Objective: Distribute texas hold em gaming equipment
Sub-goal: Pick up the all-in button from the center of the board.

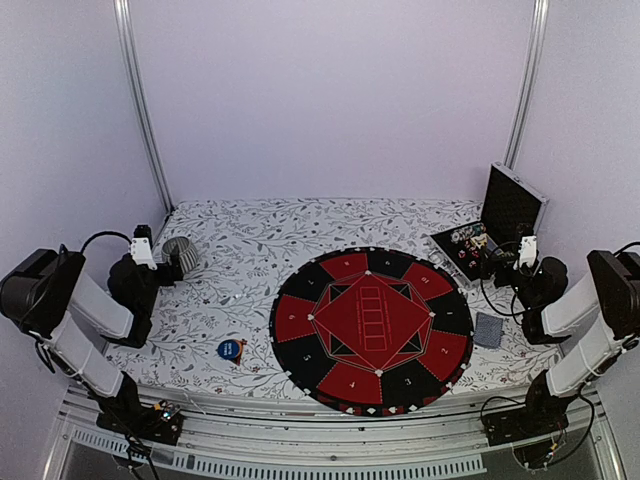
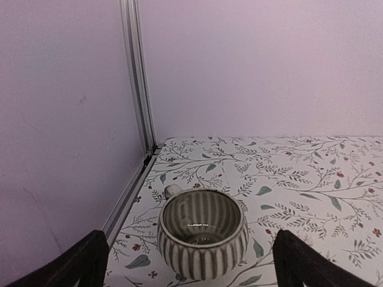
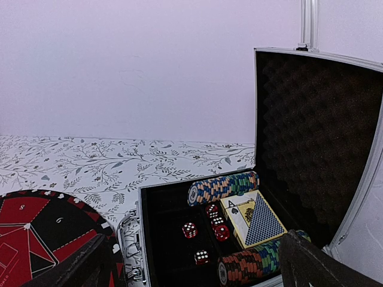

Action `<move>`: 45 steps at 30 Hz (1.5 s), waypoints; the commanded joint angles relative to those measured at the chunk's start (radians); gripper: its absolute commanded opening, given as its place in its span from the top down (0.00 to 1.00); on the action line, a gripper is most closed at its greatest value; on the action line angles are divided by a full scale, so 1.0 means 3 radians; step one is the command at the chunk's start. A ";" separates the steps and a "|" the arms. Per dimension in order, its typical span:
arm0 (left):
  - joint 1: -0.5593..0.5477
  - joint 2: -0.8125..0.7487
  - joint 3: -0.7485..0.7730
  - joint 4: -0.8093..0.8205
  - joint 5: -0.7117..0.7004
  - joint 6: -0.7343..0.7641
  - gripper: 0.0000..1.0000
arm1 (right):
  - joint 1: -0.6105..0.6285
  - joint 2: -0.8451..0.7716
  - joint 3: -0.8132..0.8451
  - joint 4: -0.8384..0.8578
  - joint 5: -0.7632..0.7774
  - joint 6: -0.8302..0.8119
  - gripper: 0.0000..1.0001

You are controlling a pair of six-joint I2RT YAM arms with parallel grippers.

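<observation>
**Two open grippers, poker set mostly in its case**

The left gripper [image 2: 190, 254] has its fingers spread apart and holds nothing. It faces one striped cup [image 2: 202, 233]. The right gripper [image 3: 197, 261], likewise spread and empty, faces one open case [image 3: 317, 119]. The case holds two chip rows [image 3: 222, 186], one card deck [image 3: 257, 224] and at least four red dice [image 3: 189, 229]. One blue disc [image 1: 230, 349] lies left of the round mat [image 1: 372, 330], and one grey-blue card pile [image 1: 488, 329] lies to its right.

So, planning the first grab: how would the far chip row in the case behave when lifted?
The chip row looks like separate discs stacked sideways, so it probably falls apart unless squeezed endwise. Freed round chips may roll inside the case.
</observation>
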 commanded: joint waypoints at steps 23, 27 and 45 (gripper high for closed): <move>-0.1770 -0.1553 0.2024 -0.4353 -0.0817 -0.0697 0.02 | 0.0057 -0.1526 0.0657 -0.0912 -0.2288 0.1702 0.01; -0.2598 -0.1345 0.2424 -0.5602 -0.0633 -0.1225 0.02 | 0.0508 -0.1548 0.1033 -0.1705 -0.2281 0.1649 0.01; -0.2984 -0.0799 0.2090 -0.7167 -0.0069 -0.2655 0.02 | 0.2236 -0.0966 0.2123 -0.4273 -0.0556 0.0232 0.01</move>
